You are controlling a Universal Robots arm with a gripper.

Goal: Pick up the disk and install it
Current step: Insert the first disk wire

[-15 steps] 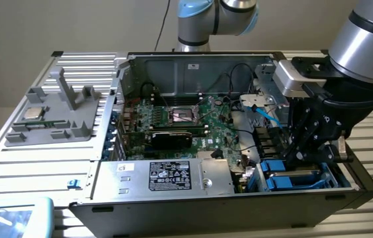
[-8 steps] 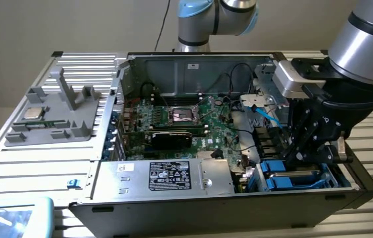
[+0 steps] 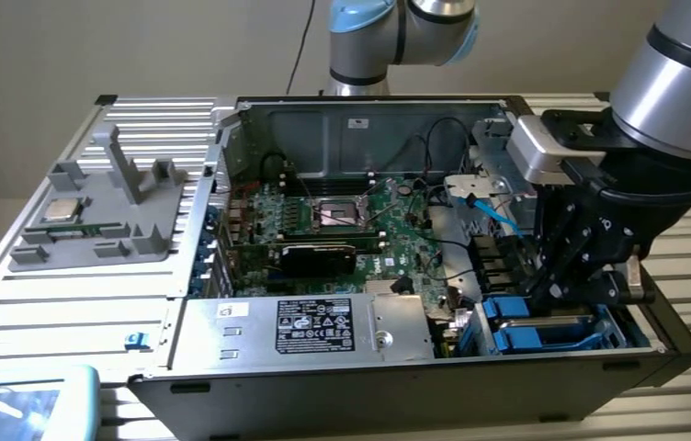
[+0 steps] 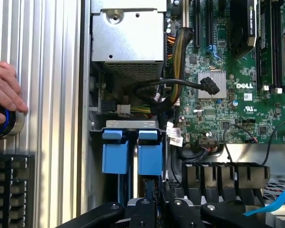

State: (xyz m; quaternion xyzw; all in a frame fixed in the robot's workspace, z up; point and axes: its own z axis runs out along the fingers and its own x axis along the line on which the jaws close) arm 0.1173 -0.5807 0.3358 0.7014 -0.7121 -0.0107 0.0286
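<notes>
step: install, your gripper [image 3: 579, 276] narrowed at the disk [image 4: 149, 154] in the case's drive bay [image 3: 560, 326] | next: you need a straight, gentle seating push

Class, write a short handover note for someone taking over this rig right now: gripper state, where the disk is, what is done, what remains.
Gripper: shut, lowered into the drive bay at the open computer case's front corner, on the exterior view's right.
Disk: its blue carrier stands on edge in the bay beside a second blue carrier, directly ahead of the gripper's fingers. Whether the fingers grip it cannot be told.
Done: disk is off the table and in the bay.
Left: confirm it is fully seated, then open the fingers and withdraw.
Note: a person's hand rests on a round button beside the case.
</notes>
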